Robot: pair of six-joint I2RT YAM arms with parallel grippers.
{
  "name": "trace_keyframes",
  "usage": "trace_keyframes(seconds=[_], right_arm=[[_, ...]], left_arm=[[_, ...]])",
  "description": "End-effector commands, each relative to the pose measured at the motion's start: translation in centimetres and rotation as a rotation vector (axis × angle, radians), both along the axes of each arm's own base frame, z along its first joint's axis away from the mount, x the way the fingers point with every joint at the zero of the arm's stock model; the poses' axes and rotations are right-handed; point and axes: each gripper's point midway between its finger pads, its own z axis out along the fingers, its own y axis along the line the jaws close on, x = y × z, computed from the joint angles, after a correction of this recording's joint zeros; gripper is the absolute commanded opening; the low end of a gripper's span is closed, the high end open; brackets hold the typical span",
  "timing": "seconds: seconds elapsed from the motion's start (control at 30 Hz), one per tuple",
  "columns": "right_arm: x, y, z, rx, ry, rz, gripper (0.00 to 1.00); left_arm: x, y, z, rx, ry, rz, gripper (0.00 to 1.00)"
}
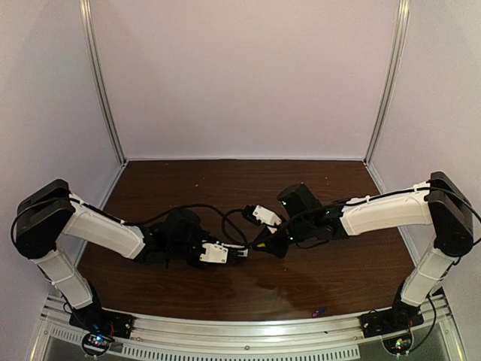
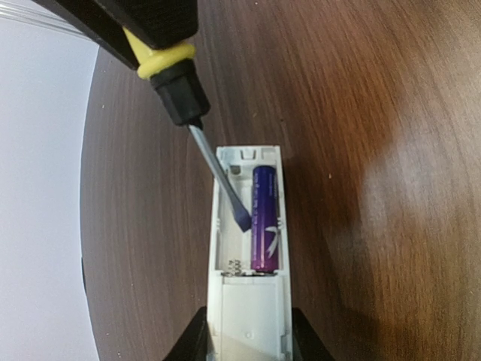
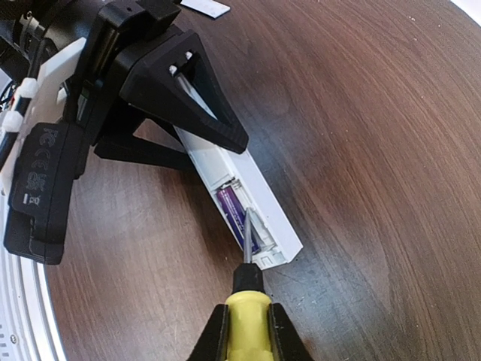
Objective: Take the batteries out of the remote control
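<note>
Item: remote control (image 2: 252, 320), mid-table (image 1: 225, 180), one end clamped in the left gripper (image 2: 248, 342), compartment open. Contents: one purple battery (image 2: 265, 218) seated in one slot. The neighbouring slot is empty, with the screwdriver (image 2: 218, 177) tip dipped into it. The right gripper (image 3: 244, 335) is clenched on the yellow handle. A blue speck (image 1: 319, 310) near the table's front edge is possibly the removed cell. Progress, as judged: half done, one battery left to pry out.

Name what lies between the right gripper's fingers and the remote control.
The yellow-handled screwdriver, clamped in those fingers, its blade reaching into the remote control's open bay; the right wrist view shows it.
</note>
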Motion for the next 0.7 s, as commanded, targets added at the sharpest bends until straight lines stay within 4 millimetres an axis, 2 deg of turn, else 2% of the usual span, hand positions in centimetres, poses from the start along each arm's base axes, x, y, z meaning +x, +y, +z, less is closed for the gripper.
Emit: trace_keyframes(seconds=[0.0, 0.43, 0.67], right_arm=[[0.0, 0.0, -1.0, -0.026, 0.021, 0.011, 0.0], [0.0, 0.1, -1.4, -0.025, 0.04, 0.027, 0.0], [-0.8, 0.2, -1.3, -0.028, 0.07, 0.089, 0.0]], left_arm=[[-0.6, -0.7, -0.3, 0.006, 0.003, -0.037, 0.0], [-0.7, -0.8, 0.1, -0.012, 0.0, -0.042, 0.0], [-1.1, -1.1, 0.9, -0.041, 0.007, -0.06, 0.0]])
